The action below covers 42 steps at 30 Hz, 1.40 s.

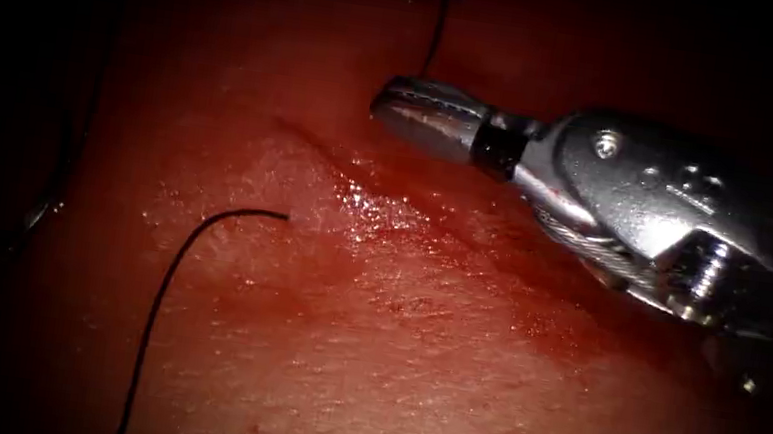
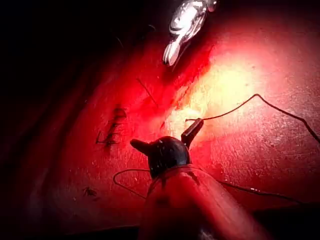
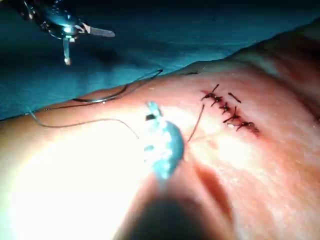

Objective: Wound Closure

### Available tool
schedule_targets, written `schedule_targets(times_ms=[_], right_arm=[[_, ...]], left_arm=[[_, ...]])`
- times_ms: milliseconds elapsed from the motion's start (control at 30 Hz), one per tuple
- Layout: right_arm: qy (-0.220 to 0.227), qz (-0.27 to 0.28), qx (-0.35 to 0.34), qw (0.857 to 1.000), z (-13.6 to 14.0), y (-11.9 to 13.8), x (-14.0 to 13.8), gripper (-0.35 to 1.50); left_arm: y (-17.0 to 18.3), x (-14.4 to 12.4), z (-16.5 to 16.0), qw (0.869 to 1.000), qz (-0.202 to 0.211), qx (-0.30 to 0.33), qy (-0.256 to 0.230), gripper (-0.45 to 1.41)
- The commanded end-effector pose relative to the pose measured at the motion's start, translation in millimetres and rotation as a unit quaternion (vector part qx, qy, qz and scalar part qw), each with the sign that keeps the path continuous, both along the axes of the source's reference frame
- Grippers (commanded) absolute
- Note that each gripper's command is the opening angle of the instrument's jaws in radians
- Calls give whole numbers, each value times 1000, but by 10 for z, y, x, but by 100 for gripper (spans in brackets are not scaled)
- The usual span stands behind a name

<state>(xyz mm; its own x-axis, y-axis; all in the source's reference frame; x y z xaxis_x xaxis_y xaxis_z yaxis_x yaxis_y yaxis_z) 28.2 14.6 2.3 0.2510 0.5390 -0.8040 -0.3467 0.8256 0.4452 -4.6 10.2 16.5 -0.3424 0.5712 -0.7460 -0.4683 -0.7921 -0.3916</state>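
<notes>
My right tool (image 1: 384,106) hovers over the upper part of the cut (image 1: 447,220), jaws shut with nothing visibly held. A dark thread (image 1: 435,37) rises behind its tip toward the finished stitches (image 3: 229,112). Another length of thread (image 1: 172,268) leaves the tissue (image 1: 404,381) just left of the cut and trails toward the near edge. The curved needle (image 3: 102,98) lies free on the tissue's left margin, not in the tissue. My left tool (image 2: 167,132) has its jaws spread wide open and empty off to the left, away from where that thread enters; from the right wrist it (image 3: 90,48) hangs above the needle.
Red fluid (image 1: 377,211) glistens along the cut. A blue drape (image 3: 200,40) lies beyond the tissue's edge. The right tool's metal wrist (image 1: 669,216) covers the cut's lower right stretch.
</notes>
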Motion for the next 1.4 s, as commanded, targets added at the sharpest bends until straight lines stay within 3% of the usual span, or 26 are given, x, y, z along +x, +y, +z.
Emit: schedule_targets(times_ms=[33, 233, 267, 300, 400, 533, 567, 733, 933, 1200, 1400], right_arm=[[-2, -5, -1, 1000, 15, -7, 14, -35], [-11, -35, -12, 999, 46, -22, 27, -35], [-12, -40, -12, 999, 51, -25, 29, -28], [-10, -46, -12, 999, 55, -27, 30, -5], [-3, -63, -13, 998, 67, -33, 33, 26], [5, -79, -15, 997, 77, -37, 32, 46], [3, -77, -14, 997, 79, -37, 32, 42], [-9, -65, -16, 998, 92, -39, 34, -13], [-33, -76, -7, 997, 117, -50, 38, -13], [-50, -89, 17, 995, 146, -61, 34, -6], [-53, -89, 18, 994, 152, -63, 34, -6]], left_arm=[[-1, -9, 0, 1000, 8, -12, -2, 108], [-5, -25, -29, 999, 25, -34, -12, 104], [-6, -28, -33, 999, 28, -37, -13, 104], [-6, -30, -37, 999, 30, -37, -15, 104], [-10, -39, -47, 999, 34, -33, -22, 104], [-17, -53, -55, 998, 40, -33, -31, 103], [-19, -56, -56, 998, 42, -33, -35, 103], [-25, -67, -58, 997, 50, -34, -46, 94], [-30, -78, -55, 996, 56, -36, -55, 91], [-32, -69, -53, 994, 76, -43, -62, 88], [-34, -65, -51, 991, 100, -71, -59, 69]])
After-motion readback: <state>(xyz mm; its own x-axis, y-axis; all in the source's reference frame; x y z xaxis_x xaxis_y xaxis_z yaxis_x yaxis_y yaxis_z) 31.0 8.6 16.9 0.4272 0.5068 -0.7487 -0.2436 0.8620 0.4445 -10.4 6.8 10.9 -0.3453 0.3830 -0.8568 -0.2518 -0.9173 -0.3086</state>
